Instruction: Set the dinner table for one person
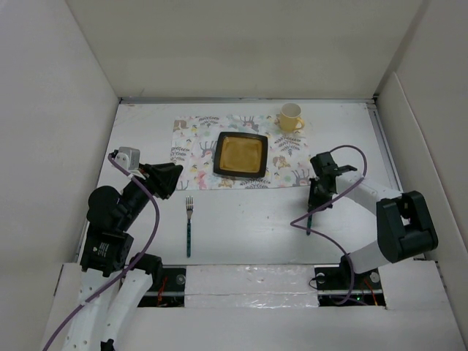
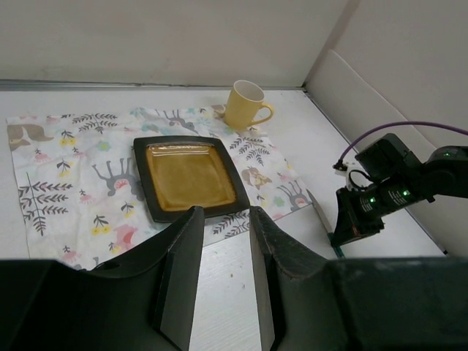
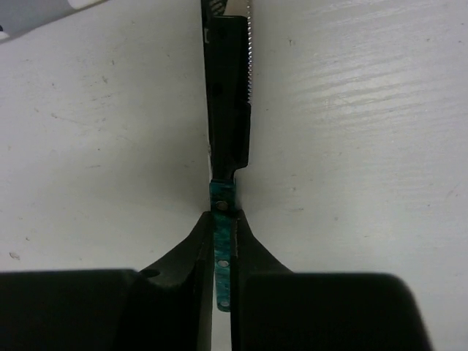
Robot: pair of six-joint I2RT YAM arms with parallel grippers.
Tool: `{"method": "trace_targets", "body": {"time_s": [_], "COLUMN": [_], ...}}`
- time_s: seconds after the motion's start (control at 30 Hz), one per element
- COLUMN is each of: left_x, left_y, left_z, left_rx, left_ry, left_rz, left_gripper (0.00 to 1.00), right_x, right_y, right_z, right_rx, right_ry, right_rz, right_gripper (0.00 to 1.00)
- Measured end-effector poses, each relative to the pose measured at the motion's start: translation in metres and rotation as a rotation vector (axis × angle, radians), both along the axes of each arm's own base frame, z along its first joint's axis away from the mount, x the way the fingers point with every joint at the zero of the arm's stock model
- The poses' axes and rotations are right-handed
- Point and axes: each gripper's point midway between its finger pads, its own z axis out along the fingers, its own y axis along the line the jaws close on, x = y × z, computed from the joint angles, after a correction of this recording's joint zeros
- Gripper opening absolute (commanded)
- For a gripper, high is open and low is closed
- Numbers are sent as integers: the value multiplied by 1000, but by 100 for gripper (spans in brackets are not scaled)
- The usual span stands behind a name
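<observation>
The white dinner table (image 1: 248, 219) carries a printed placemat (image 1: 197, 150) with a black square plate (image 1: 240, 154) with an amber centre on it. A yellow mug (image 1: 290, 118) stands at the mat's far right corner. A fork (image 1: 189, 219) with a teal handle lies on the table near the mat's left front. My right gripper (image 1: 316, 201) is shut on the teal handle of a knife (image 3: 223, 248), held flat low over the table right of the mat, its serrated blade (image 3: 228, 73) pointing away. My left gripper (image 1: 174, 174) is open and empty, left of the fork.
White panels wall the table on three sides. In the left wrist view, past my open gripper (image 2: 223, 216), I see the plate (image 2: 189, 175), the mug (image 2: 245, 104), the placemat (image 2: 66, 168) and the right gripper (image 2: 362, 212) with the knife.
</observation>
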Motion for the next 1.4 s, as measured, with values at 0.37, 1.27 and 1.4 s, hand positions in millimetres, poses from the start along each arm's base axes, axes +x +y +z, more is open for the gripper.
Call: {"method": "trace_targets", "body": {"time_s": [0.37, 1.27, 1.4], "left_x": [-2, 29, 34], "left_y": [-1, 16, 17], "left_z": [-1, -25, -31], "left_rx": [3, 32, 38], "left_ry": [2, 104, 125], "left_rz": [-6, 139, 152], "left_gripper": [29, 40, 42], "right_x": [-9, 217, 231], "right_y": [7, 98, 102], "right_z": [45, 27, 19], "right_rx": [-3, 89, 97], "right_ry": [-137, -319, -317], "right_rz": [41, 262, 261], "right_gripper": [0, 0, 0]}}
